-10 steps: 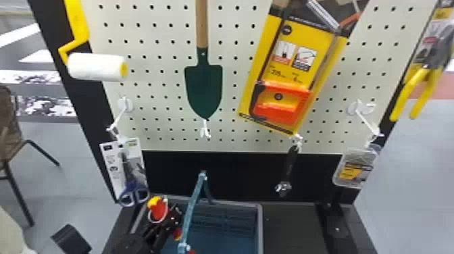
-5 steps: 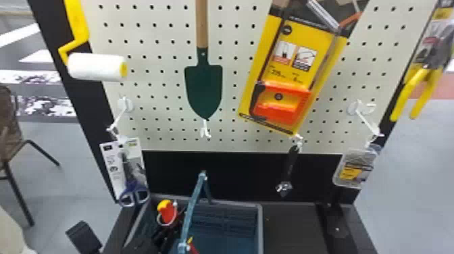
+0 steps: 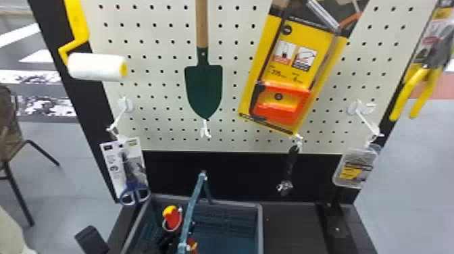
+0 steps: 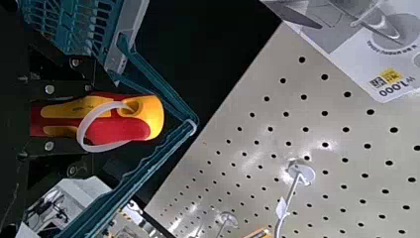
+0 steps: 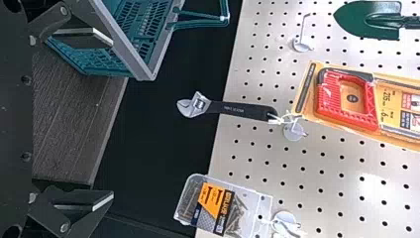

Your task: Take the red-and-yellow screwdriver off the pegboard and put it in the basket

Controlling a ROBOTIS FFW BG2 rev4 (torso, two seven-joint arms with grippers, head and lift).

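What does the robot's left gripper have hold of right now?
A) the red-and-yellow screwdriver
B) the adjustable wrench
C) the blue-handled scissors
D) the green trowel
A: the red-and-yellow screwdriver has its handle clasped between the black fingers of the left gripper.

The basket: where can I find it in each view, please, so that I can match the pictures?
Head view: the basket is at the bottom edge, slightly left of centre.
Left wrist view: beside the red-and-yellow screwdriver, its raised handle before the black panel.
Right wrist view: beyond the gripper, one corner near the wrench's head.
Shared landmark: the pegboard.
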